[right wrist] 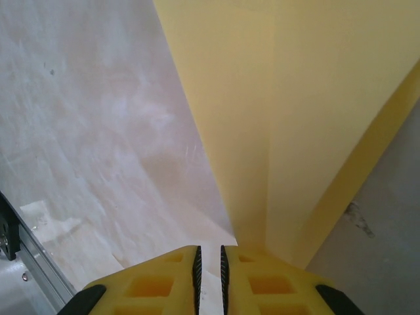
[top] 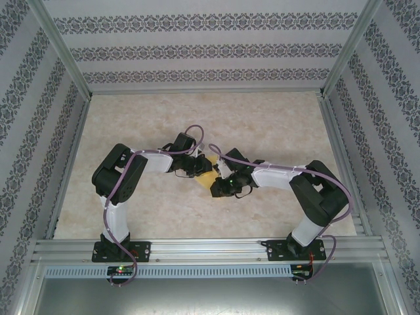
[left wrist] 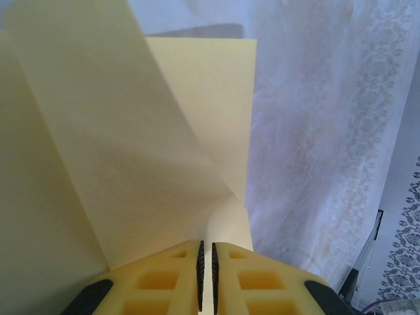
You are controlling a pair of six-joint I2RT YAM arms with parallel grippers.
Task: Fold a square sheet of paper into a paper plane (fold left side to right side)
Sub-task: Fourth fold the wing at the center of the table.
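Left gripper (left wrist: 207, 248) pinching edge of square sheet of paper (left wrist: 197, 131); right gripper (right wrist: 210, 251) almost closed at its crease, hold unclear. Flimsy: you pinch corners gently.

This looks like a robotics lab test cell rather than a home. A marble-patterned counter (top: 197, 118) has an aluminium rail (top: 210, 248) along its near edge, with the left arm (top: 118, 220) and right arm (top: 305, 230) bolted there. Patterned backdrop panels (top: 210, 46), possibly printed sheeting, rise behind and beside the counter.
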